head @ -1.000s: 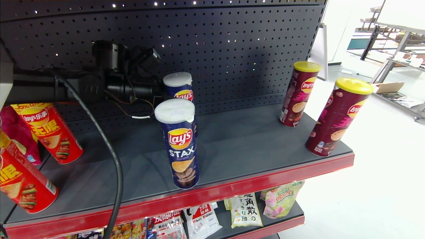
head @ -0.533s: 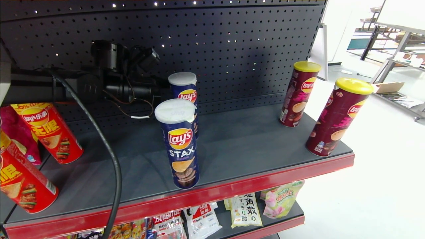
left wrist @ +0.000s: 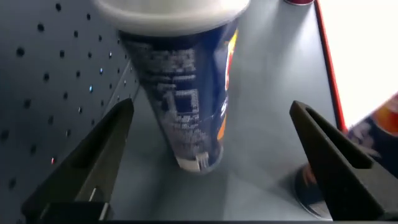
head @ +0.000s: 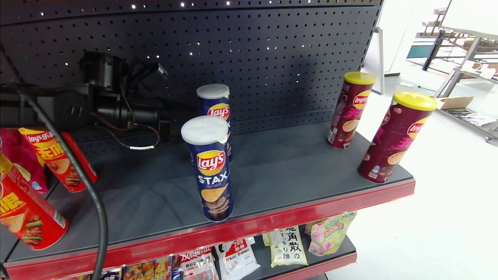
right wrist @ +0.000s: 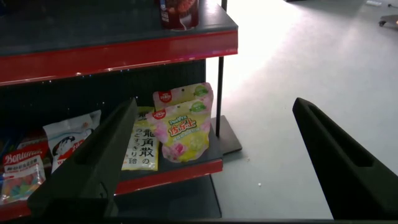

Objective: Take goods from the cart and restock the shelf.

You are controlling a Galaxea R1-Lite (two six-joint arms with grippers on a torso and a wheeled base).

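Two blue chip cans with white lids stand upright on the dark shelf [head: 295,167]. The front can [head: 210,169] is near the red lip and the rear can [head: 215,112] is by the pegboard. My left gripper [head: 166,126] hangs over the shelf just left of the rear can and apart from it. In the left wrist view that gripper [left wrist: 212,111] is open, and the rear can [left wrist: 186,93] stands a little ahead of its fingers, untouched. My right gripper [right wrist: 216,106] is open and empty, low in front of the lower shelf.
Two maroon cans with yellow lids [head: 352,111] [head: 395,138] stand at the shelf's right end. Red cans [head: 58,155] [head: 23,206] stand at the left. My arm's black cable [head: 91,194] crosses the shelf front. Snack bags [right wrist: 183,121] rest on the lower shelf.
The rear blue can first shifted slightly right in my left gripper. The gripper has since pulled back to the left, leaving the can standing on its own.
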